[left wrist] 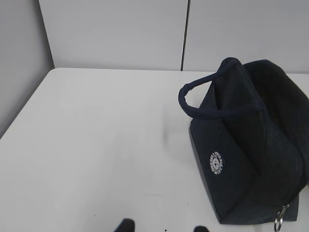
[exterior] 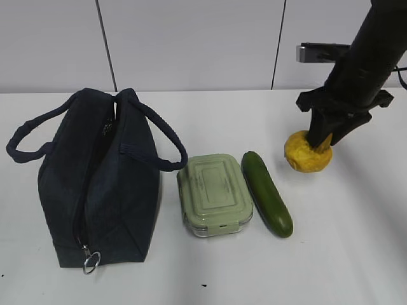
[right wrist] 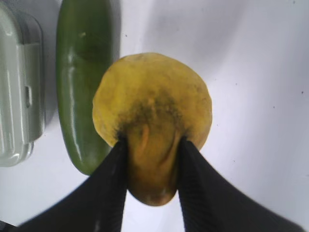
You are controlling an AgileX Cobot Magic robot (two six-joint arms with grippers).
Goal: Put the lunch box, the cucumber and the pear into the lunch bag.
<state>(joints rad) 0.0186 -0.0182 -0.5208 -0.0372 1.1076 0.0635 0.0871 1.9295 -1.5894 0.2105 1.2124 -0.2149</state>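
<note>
1. Nearest you in the exterior view, the lunch bag point(exterior: 102, 184) stands on the white table point(exterior: 331, 267) at the left, its silver ring pull point(exterior: 91, 262) hanging at the near end of the top zipper and its two loop handles spread to either side.
2. Your left gripper point(left wrist: 163, 228) shows only as two dark fingertips at the bottom edge of the left wrist view. They stand apart with bare table between them, touching nothing; the bag sits off to their right.
3. Just right of the bag lies the lunch box point(exterior: 214, 194), green lid up, flat on the table.
4. The cucumber point(exterior: 266, 193) lies just beside the box on its right, running from near to far, close to the box; you cannot tell whether they touch.
5. Farther back and to the right sits the pear point(exterior: 308, 152), apart from the cucumber's far end.
6. Your right gripper point(right wrist: 153, 147) is down on the pear from above. In the right wrist view its two black fingers point(right wrist: 113, 188) press against either side of the fruit's narrow stem end, pinching it between them.
7. In the exterior view the pear's underside looks level with the table; you cannot tell whether it is lifted.
</note>
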